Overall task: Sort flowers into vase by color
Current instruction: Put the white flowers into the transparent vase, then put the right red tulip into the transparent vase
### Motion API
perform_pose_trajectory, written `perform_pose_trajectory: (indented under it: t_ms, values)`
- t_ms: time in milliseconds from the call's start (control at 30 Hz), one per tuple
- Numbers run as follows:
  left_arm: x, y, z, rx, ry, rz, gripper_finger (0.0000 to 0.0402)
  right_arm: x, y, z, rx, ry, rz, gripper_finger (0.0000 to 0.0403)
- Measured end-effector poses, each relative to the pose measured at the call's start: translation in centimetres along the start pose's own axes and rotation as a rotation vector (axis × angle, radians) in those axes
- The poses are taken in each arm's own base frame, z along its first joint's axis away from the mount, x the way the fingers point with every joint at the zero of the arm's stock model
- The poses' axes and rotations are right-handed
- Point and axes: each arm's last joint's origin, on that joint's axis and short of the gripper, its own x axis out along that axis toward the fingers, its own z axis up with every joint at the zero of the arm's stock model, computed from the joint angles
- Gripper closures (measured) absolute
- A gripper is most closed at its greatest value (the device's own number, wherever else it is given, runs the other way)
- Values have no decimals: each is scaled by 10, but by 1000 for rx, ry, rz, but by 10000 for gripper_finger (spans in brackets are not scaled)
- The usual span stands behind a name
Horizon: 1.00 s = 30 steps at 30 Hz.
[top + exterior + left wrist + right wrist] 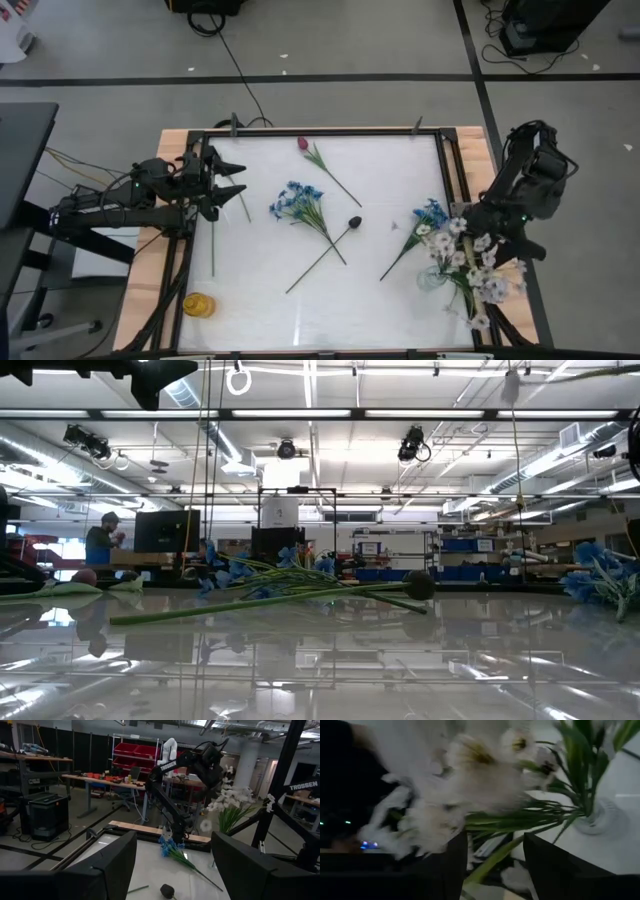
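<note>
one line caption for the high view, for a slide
White flowers stand in the clear vase; blue bunches lie on the table.

The table is bare along its near edge, between the yellow vase and the clear vase. Blue bunch, black bud and tulip clutter the middle. White flowers crowd the right gripper.

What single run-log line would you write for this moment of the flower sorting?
white flowers in clear vase | right tool open at their stems | left tool open, table's left | blue bunches, black bud unsorted
</note>
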Motion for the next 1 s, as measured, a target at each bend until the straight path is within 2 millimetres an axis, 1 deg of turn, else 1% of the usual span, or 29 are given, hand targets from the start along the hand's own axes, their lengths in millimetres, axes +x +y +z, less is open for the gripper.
perform_pose_trajectory:
  t_ms: [100,167,233,367,467,600,733,867,1000]
  values:
    - [0,0,0,0,0,0,141,-13,9,5,-1,-65,40,207]
    - [0,0,0,0,0,0,141,-25,16,10,-16,-170,50,210]
    - [0,0,0,0,0,0,141,-39,22,17,-46,-317,45,211]
    - [0,0,0,0,1,0,141,-66,30,28,-69,-646,-55,212]
    - [0,0,0,0,0,0,141,-74,30,33,-79,-805,-162,212]
    - [0,0,0,0,0,0,141,-71,29,37,-66,-918,-283,213]
    - [0,0,0,0,0,0,141,-59,35,44,-62,-956,-349,213]
    - [0,0,0,0,0,0,141,-44,46,57,-83,-1008,-410,213]
    - [0,0,0,0,0,0,141,-29,53,75,-70,-1073,-470,213]
